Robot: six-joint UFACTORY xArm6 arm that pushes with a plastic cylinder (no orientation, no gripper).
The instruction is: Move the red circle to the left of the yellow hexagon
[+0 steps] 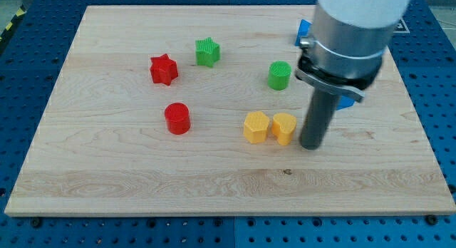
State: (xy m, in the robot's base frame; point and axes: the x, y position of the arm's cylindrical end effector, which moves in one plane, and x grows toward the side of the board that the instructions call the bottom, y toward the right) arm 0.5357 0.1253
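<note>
Lying on the wooden tabletop [107,177], the red circle [177,118] is seen left of the middle, standing alone. The yellow hexagon [256,127] is found at 3 o'clock from it, well apart, so the circle is on the hexagon's left side at nearly the same height in the view. A second yellow block [283,128], of a heart-like shape, is placed close beside the hexagon at its 3 o'clock.

My tip [311,146] is seen just beside this yellow heart, at its 3 o'clock; whether they touch cannot be told. No hand is carried by the arm, only the dark rod, so no opening state can be given.

A red star [163,69] is located at 11 o'clock from the red circle, and a green star [207,52] at 1 o'clock. A green cylinder [279,75] is seen at 1 o'clock from the hexagon. Blue blocks [304,31] are partly hidden behind the arm, and their shape cannot be made out.
</note>
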